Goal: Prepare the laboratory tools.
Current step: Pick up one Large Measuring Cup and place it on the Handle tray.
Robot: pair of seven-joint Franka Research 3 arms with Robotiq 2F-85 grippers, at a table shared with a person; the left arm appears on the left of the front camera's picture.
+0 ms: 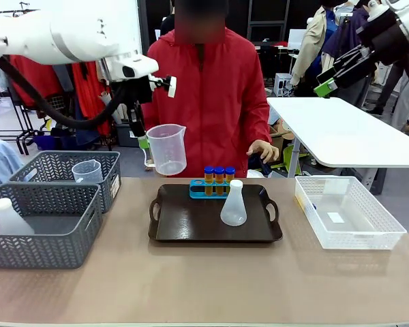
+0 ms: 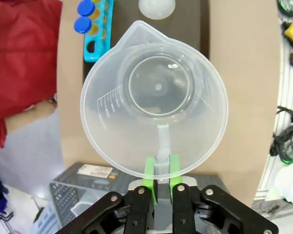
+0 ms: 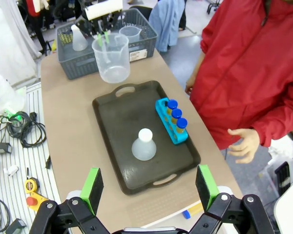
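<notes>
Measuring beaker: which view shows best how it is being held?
The left wrist view: it looks straight into the measuring beaker, with the left gripper shut on its handle. The front view shows it side-on, lifted off the table. The right wrist view shows it small and far off.

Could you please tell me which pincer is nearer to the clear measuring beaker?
Left: the left pincer grips the beaker by its handle, aloft; the right pincer hangs open, far off it.
</notes>
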